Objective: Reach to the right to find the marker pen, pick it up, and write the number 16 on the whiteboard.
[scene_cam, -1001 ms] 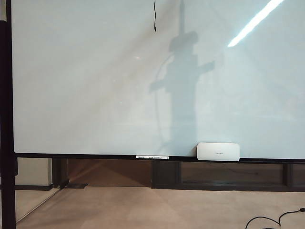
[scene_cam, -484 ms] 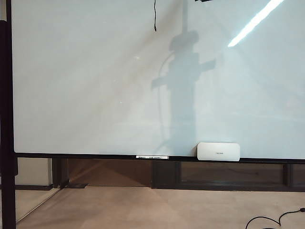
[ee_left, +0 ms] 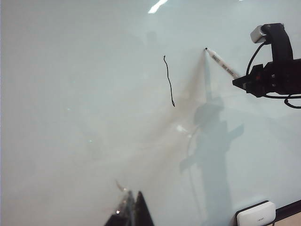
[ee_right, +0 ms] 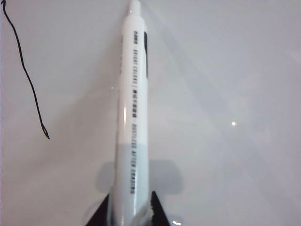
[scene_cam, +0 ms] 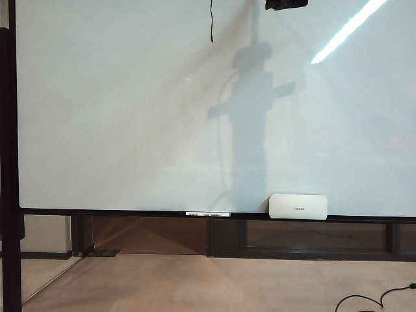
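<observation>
The whiteboard is filling about the upper two thirds of the exterior view, its thin black frame running down the left side and along the bottom edge, and most of its glossy surface is lying bare on either side of the one black stroke near the top. That stroke, a slightly wavy vertical line, is standing alone; beside it no second digit is showing.

The right arm is reaching in from the board's upper right, and in the exterior view only a dark piece of it is poking in at the top edge, to the right of the stroke. The left wrist view is showing it from the side: the right gripper is pointing toward the board and clamping its fingers on the barrel of the white marker pen, whose dark tip is touching or all but touching the board, to the right of the stroke's top and well apart from it. The arm's shadow is falling on the board below the pen.

The left gripper is hanging back from the board, below the stroke, its dark fingertips lying close together with nothing between them.

A white eraser is sitting on the bottom frame, far below the pen.
</observation>
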